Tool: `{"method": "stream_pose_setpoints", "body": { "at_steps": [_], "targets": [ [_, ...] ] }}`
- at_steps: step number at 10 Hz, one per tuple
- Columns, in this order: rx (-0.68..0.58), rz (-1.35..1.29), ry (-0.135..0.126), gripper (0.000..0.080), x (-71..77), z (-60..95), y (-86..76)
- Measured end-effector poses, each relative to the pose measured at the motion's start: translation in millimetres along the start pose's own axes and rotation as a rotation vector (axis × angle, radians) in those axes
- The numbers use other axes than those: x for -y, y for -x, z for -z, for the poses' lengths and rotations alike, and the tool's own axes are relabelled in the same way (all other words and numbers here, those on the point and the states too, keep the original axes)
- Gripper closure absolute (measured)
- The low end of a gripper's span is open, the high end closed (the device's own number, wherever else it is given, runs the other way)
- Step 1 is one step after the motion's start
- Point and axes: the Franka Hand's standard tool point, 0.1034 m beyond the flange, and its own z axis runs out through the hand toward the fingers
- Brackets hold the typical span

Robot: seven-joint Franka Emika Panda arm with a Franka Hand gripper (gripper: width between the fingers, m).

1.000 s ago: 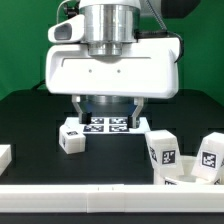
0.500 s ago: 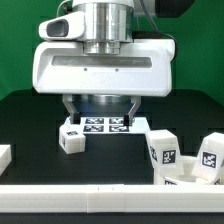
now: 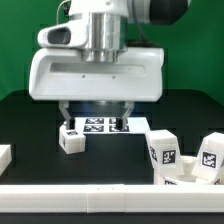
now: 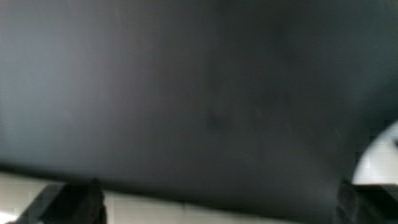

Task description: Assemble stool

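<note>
My gripper [image 3: 97,113] hangs over the back of the black table, its big white body filling the upper middle of the exterior view. Both fingers [image 3: 67,110] stand wide apart with nothing between them, so it is open. A short white stool leg [image 3: 70,137] with a marker tag lies just below and in front of the finger on the exterior view's left. Two more tagged legs [image 3: 161,148] [image 3: 209,152] sit at the front right. The wrist view is blurred: dark fingertips [image 4: 75,205] frame dark table and a pale strip.
The marker board [image 3: 106,124] lies flat under the gripper. A plain white block [image 3: 4,155] sits at the exterior view's left edge, another white piece [image 3: 178,176] at the front right. A white rail [image 3: 100,196] runs along the table's front edge.
The gripper has drifted toward the exterior view's left and slightly lower, still open. The legs and the marker board have not moved.
</note>
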Motion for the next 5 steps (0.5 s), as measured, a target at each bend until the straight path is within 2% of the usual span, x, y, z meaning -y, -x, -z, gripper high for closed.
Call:
{"method": "stream_pose_setpoints", "body": {
  "at_steps": [1, 2, 3, 4, 5],
  "targets": [
    [0.018, 0.016, 0.008, 0.0151, -6.6, -8.4, 19.1],
    [0.018, 0.026, 0.022, 0.0151, -18.3, -13.6, 28.4],
    [0.002, 0.017, 0.039, 0.0151, -27.6, -14.6, 30.4],
    [0.025, 0.004, 0.024, 0.0151, -22.9, -15.8, 31.8],
    [0.027, 0.002, 0.022, 0.0151, -22.5, -15.9, 31.7]
  ]
}}
